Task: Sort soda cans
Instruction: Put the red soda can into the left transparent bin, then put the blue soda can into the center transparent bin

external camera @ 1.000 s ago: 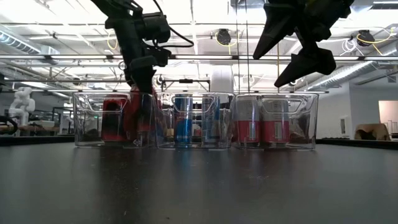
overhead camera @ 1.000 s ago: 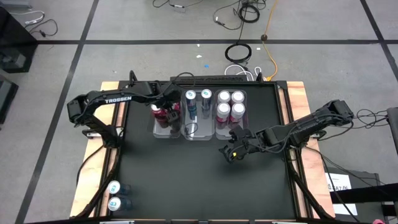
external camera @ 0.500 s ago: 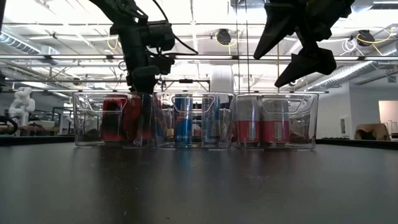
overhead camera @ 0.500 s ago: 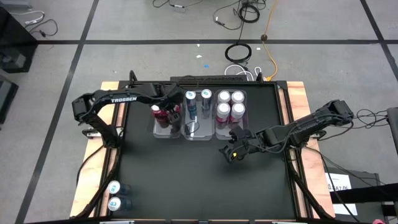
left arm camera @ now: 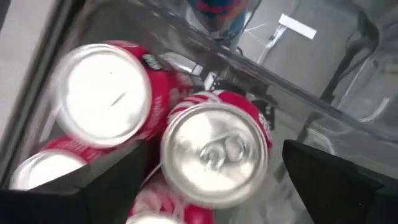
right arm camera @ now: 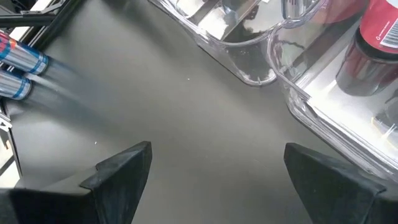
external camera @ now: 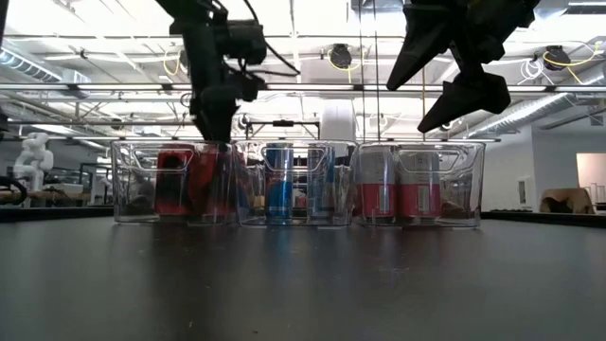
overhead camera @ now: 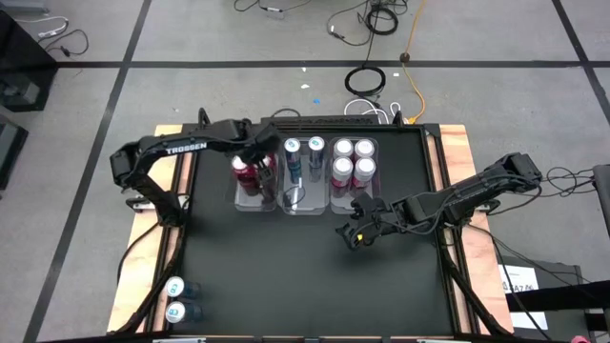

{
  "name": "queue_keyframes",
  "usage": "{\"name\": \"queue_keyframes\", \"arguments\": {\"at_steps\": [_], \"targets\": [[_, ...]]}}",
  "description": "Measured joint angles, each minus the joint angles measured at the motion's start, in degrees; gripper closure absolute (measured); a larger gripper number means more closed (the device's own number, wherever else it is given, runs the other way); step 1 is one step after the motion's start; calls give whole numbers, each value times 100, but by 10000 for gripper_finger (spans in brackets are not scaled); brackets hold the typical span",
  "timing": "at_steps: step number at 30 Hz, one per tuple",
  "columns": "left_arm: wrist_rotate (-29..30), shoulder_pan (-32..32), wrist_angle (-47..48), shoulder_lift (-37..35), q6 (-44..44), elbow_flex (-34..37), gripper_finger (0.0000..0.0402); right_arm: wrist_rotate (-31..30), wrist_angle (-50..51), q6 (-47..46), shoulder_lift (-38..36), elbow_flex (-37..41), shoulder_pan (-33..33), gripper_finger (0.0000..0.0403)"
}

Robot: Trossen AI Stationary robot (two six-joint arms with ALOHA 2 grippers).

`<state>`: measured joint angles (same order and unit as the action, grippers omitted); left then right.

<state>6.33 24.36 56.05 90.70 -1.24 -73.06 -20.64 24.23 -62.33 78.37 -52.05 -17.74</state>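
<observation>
Overhead, left claw (overhead camera: 264,160) agape above red cans (overhead camera: 250,173); bin wall (external camera: 225,180) close

Left arm: I have it stretched toward the left bin (overhead camera: 255,181).
Left gripper (overhead camera: 262,160): hangs over that bin, fingers spread.
Right arm: reaches in well right of it.
Right gripper (overhead camera: 355,232): fingers parted, lifted off the table.

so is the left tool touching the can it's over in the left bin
Apart. In the left wrist view the left tool is open, its fingers either side of the red can with gaps showing on both sides.
</observation>
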Motion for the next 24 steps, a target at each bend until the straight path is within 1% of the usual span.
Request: {"name": "queue_keyframes", "arguments": {"at_steps": [3, 7, 10, 13, 15, 18, 21, 24], "targets": [[10, -2, 497, -58, -355, -501, 18, 0, 2, 0, 0, 0, 0, 44], [6, -125, 1144, -254, -1113, -1227, 18, 0, 2, 67, 0, -2, 0, 44], [-179, -391, 1531, -536, -1625, -1694, 18, 35, 2, 167, 0, 0, 0, 44], [-274, -874, 1830, -876, -2312, -1909, 18, 148, 2, 291, 0, 0, 0, 44], [-190, -1330, 2071, -1112, -2925, -1910, 18, 151, 2, 323, 0, 0, 0, 44], [228, -2304, 2601, -1311, -4104, -1910, 17, 151, 2, 319, 0, 0, 0, 44], [635, -3458, 3044, -1315, -5610, -1907, 17, 151, 2, 321, 0, 0, 0, 44], [927, -4599, 3244, -1238, -7170, -1843, 17, 151, 2, 322, 0, 0, 0, 44]]}}
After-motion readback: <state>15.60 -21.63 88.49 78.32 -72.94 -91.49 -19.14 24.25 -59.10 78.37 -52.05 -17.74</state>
